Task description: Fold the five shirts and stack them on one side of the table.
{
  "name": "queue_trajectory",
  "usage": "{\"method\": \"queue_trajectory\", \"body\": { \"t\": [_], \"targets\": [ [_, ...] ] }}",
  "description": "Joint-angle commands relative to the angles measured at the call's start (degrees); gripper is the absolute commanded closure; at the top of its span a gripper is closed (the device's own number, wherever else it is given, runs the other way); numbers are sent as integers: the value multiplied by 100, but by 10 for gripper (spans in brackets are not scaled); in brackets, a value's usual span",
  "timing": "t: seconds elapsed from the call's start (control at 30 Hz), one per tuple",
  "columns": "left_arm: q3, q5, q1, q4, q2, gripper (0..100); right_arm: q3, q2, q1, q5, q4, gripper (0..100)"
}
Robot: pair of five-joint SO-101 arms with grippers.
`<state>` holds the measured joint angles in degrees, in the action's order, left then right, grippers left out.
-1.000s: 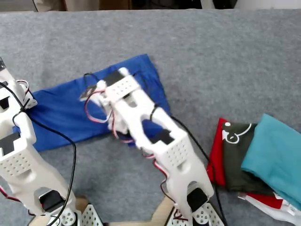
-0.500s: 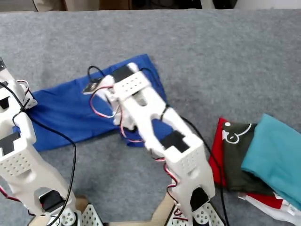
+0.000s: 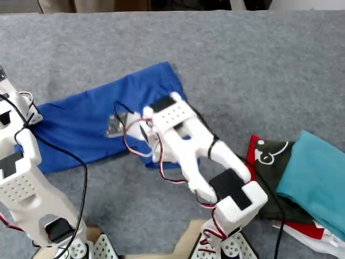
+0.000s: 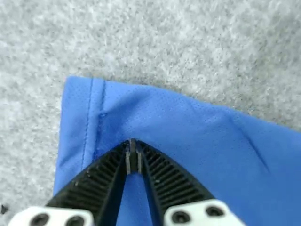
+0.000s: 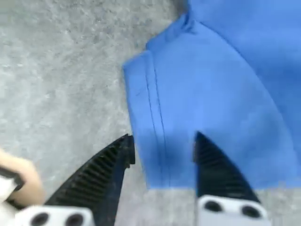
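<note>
Blue shirt (image 3: 81,124) lies flat on the grey tabletop (image 3: 259,65), its long axis going left to right. The left gripper (image 4: 133,146) pinches its left end with closed fingers. The right gripper (image 5: 162,141) hangs with open fingers astride the near right hem, so this arm is nearer to that corner.

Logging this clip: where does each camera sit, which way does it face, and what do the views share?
High view: fixed above the table, looking down on the blue shirt and a shirt pile; left arm and right arm show.
Left wrist view: on the left arm, looking along the left gripper, shut on the blue shirt near a hemmed corner.
Right wrist view: on the right arm, looking past the right gripper, open over the shirt's hemmed edge.
Shared: all three show the blue shirt on the table.
</note>
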<state>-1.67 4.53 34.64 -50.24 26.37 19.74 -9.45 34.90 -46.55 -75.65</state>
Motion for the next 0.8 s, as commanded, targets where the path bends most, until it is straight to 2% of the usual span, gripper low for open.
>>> {"method": "queue_trajectory", "body": {
  "t": [0.0, 0.3, 0.5, 0.57, 0.73, 0.77],
  "targets": [
    [176, -9, 70, -35, -4, 981, 321, 356, -110, -105, 668, 705],
    [176, 0, 70, -35, -4, 981, -242, -998, -110, -308, 897, 706],
    [167, 9, 70, -35, -4, 981, -488, -1182, -119, -369, 782, 719],
    [167, 9, 70, -35, -4, 981, -479, -1182, -224, -484, 809, 775],
    [167, 18, 70, -35, -4, 981, -505, -1191, -629, -501, 1178, 998],
    [167, 18, 70, -35, -4, 981, -523, -1174, -690, -501, 1248, 988]
  ]
}}
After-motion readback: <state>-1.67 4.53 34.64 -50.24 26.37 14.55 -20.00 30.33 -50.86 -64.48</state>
